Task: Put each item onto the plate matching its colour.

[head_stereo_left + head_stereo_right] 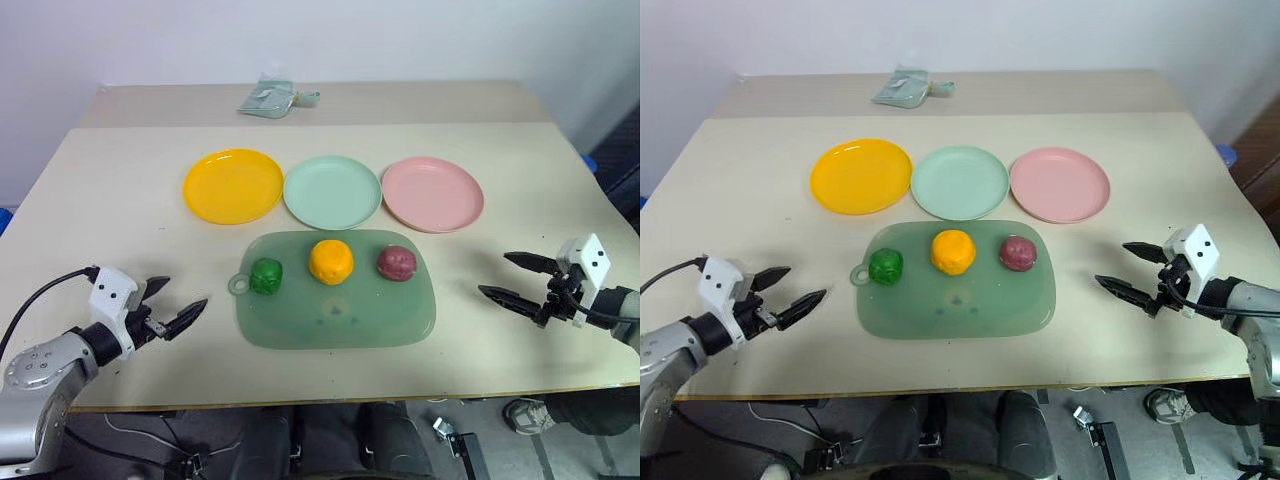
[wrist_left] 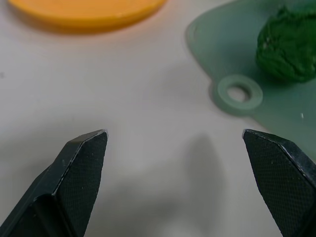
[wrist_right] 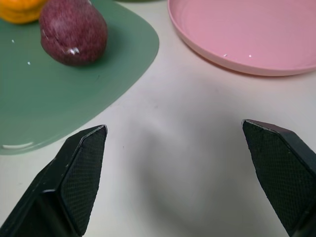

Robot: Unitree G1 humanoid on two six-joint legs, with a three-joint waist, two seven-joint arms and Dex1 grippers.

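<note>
**Sam:** What do you see on the table?

**Me:** I see a big see-through green plastic tray (image 1: 335,325) with a little ring tab. Three lumpy toy foods sit on it in a row: a dark green lumpy toy (image 1: 266,275), an orange-yellow lumpy toy (image 1: 330,261) in the middle, and a dark red lumpy toy (image 1: 396,263).

**Sam:** And the plates?

**Me:** Just behind the tray are three round plastic plates: a yellow-orange plate (image 1: 233,185), a pale mint green plate (image 1: 332,191) and a pink plate (image 1: 432,193). Nothing is on them yet.

**Sam:** What are my robot's hands doing?

**Me:** My left gripper (image 1: 172,307) hangs over the table, left of the tray, fingers spread wide, holding nothing. My right gripper (image 1: 512,277) is on the tray's other side, spread wide too, holding nothing.
</note>
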